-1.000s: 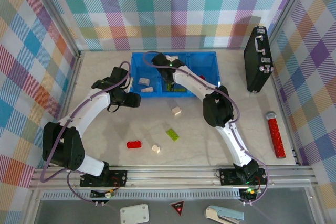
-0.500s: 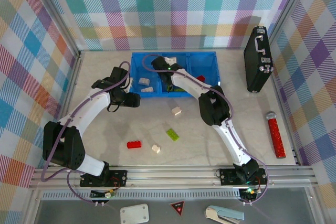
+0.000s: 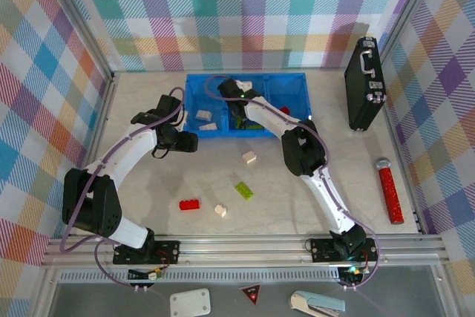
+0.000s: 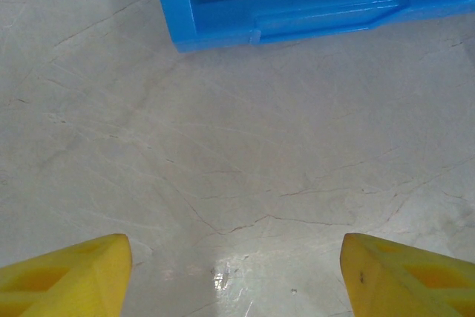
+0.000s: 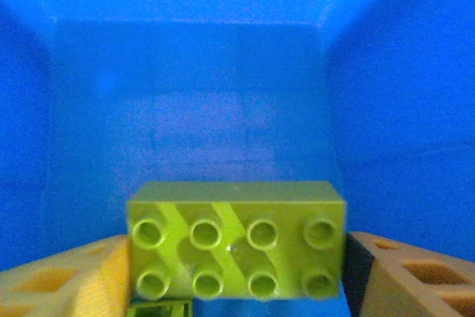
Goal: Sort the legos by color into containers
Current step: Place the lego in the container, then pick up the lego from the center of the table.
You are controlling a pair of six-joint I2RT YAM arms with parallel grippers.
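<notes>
The blue tray (image 3: 297,81) stands at the back with three compartments. My right gripper (image 3: 237,114) reaches down into the middle one; its jaws stand open around a lime green lego (image 5: 236,239), with a dark gap at the right finger (image 5: 415,276). Another green lego (image 5: 159,308) lies just below. Cream legos (image 3: 206,121) rest in the left compartment, a red one (image 3: 284,110) in the right. Loose on the table are a cream lego (image 3: 249,157), a green one (image 3: 243,190), a red one (image 3: 190,203) and a second cream one (image 3: 220,210). My left gripper (image 3: 191,141) hovers open over bare table by the tray's corner (image 4: 223,20).
A black case (image 3: 364,83) with latches stands at the back right. A red tube (image 3: 389,191) lies along the right wall. Checked walls close in the table on three sides.
The right gripper's jaws have widened around the green lego in the middle compartment, and its wrist has shifted slightly. The left arm has stayed where it was.
</notes>
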